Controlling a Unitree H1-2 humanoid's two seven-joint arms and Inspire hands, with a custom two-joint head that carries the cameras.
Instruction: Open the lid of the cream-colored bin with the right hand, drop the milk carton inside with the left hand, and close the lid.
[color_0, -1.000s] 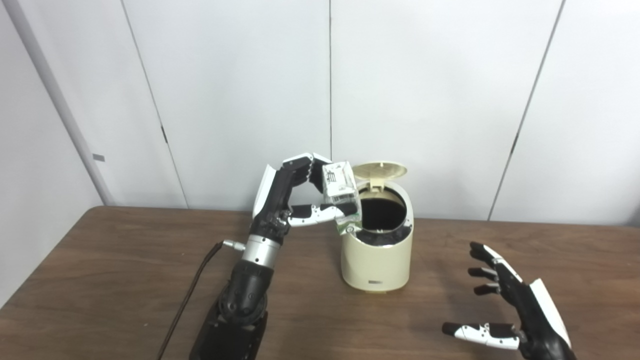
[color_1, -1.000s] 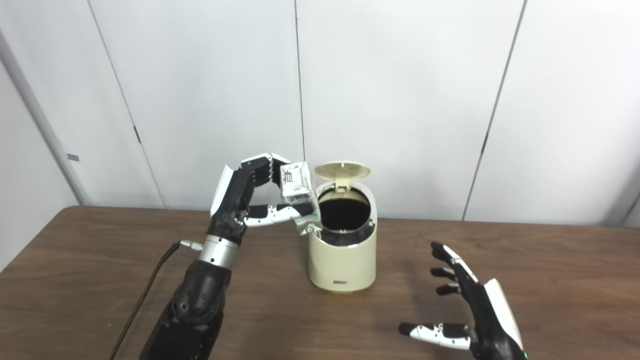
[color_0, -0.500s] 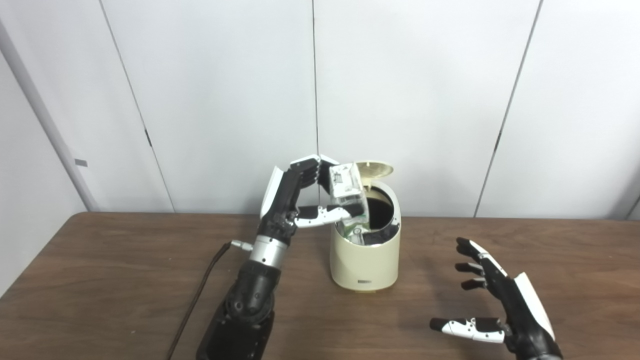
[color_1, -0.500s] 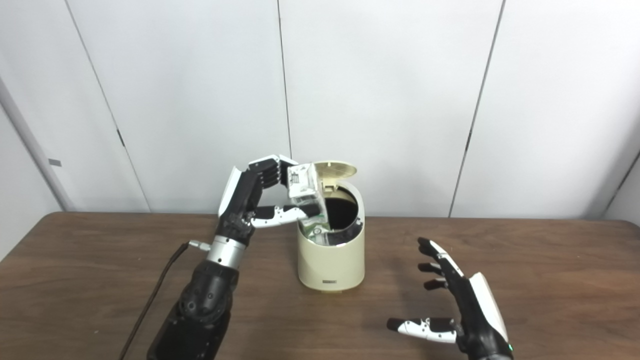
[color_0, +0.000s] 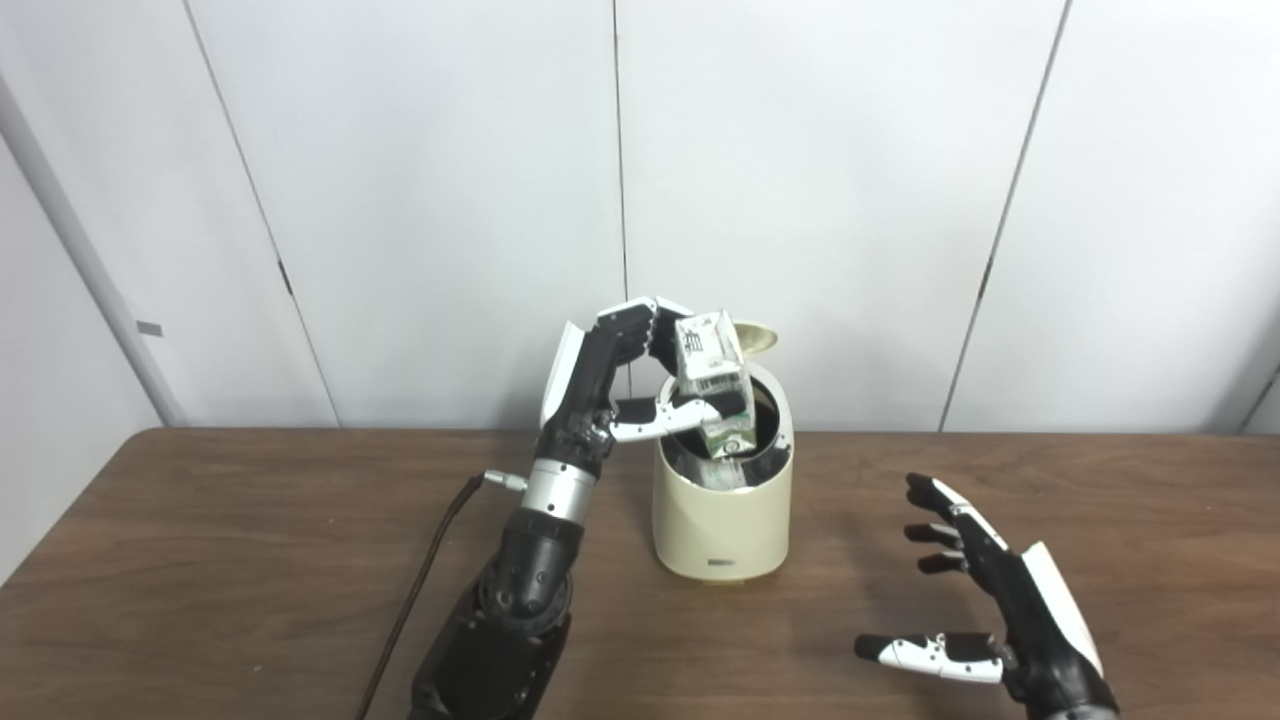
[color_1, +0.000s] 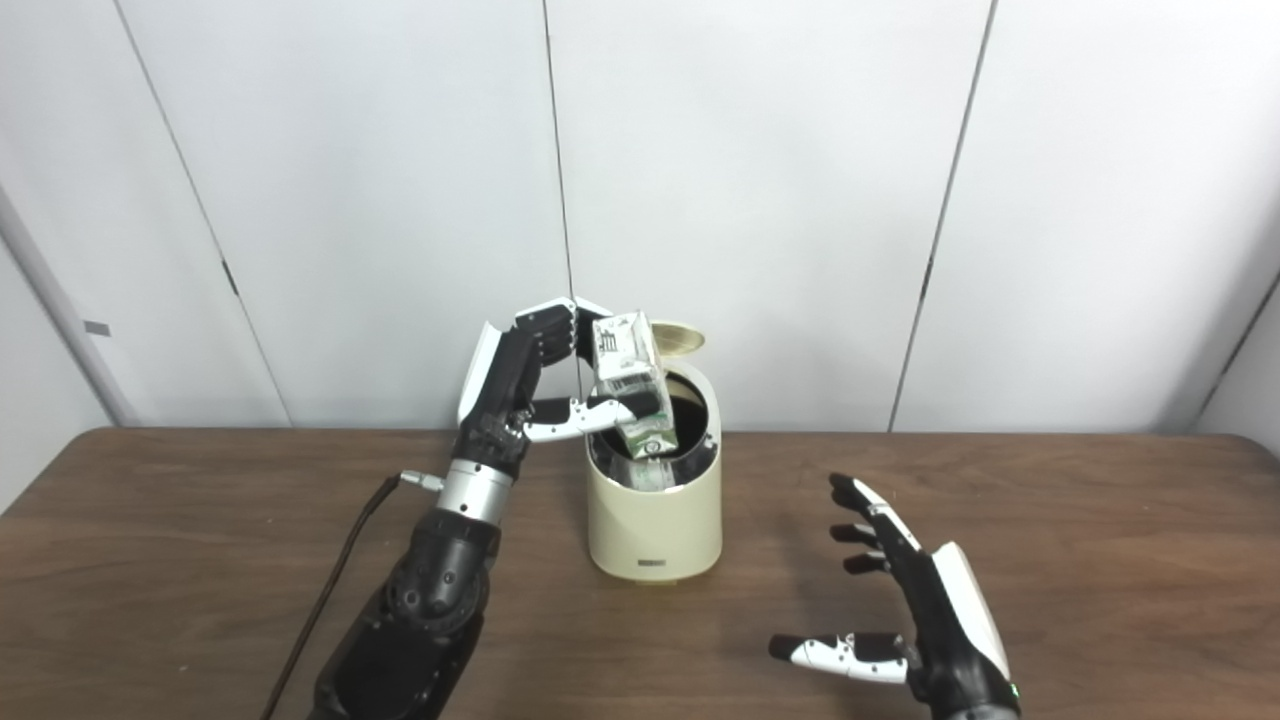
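Cream-coloured bin (color_0: 722, 520) near the middle of the brown table (color_0: 200, 560), lid (color_0: 757, 337) tipped up and back, mouth open and dark. Milk carton (color_0: 712, 380) clamped in the left hand (color_0: 612, 385), fingers over its top, thumb across its side, bottom end now dipped just inside the rim. Compared with a second ago: carton carried from just beside the left edge of the rim to right over the opening. Whole picture also shifted a little between frames, so part of that apparent drift down to the camera, not the bin. Right hand (color_0: 1000, 620) low over the table to the right of the bin, well apart from it, fingers spread, thumb out, holding nothing; much the same pose as before.

Meaning for the task, as a judgement: lid step done, carton lined up, release likely the next thing called for. Some risk of the carton catching on the rim, since slightly tilted. After that, lid left to close. Inside of the bin too dark to tell what lies in it.
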